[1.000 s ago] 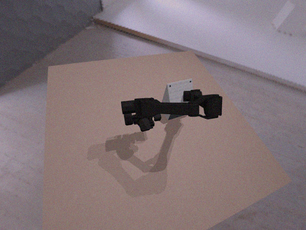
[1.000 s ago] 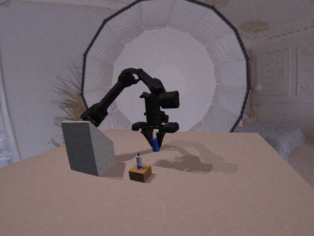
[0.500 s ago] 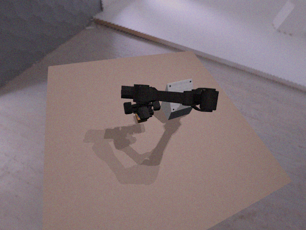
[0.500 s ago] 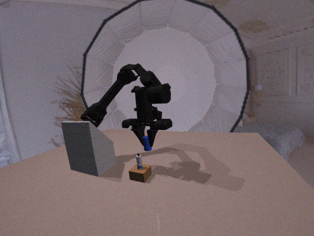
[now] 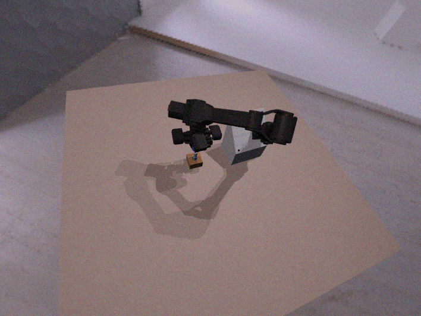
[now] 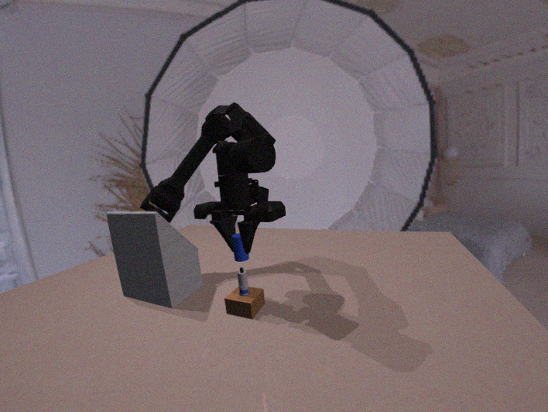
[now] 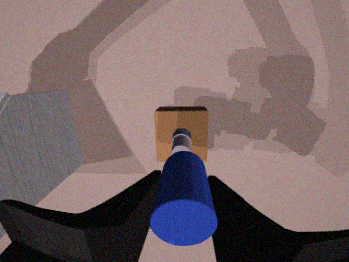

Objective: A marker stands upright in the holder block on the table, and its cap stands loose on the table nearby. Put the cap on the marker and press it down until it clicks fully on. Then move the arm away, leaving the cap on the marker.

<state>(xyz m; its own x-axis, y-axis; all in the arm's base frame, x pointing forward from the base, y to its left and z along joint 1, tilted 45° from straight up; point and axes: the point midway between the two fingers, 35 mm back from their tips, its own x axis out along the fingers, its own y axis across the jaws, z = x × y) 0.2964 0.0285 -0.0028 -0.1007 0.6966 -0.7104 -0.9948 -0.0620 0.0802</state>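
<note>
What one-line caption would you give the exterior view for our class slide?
The gripper holds the blue cap just above the upright marker in its wooden holder block.

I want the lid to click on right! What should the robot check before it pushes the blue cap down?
1. Claw shut on the blue cap: ok.
2. Marker upright in the holder block: ok.
3. Cap above the marker tip, with a gap between them: ok.
4. Cap lined up over the marker: looks close in the wrist view, exact centring cannot tell.
5. Cap straight up and down: slightly tilted in the exterior view, cannot tell if that matters.
6. Cap's open end facing down: ok.
</note>
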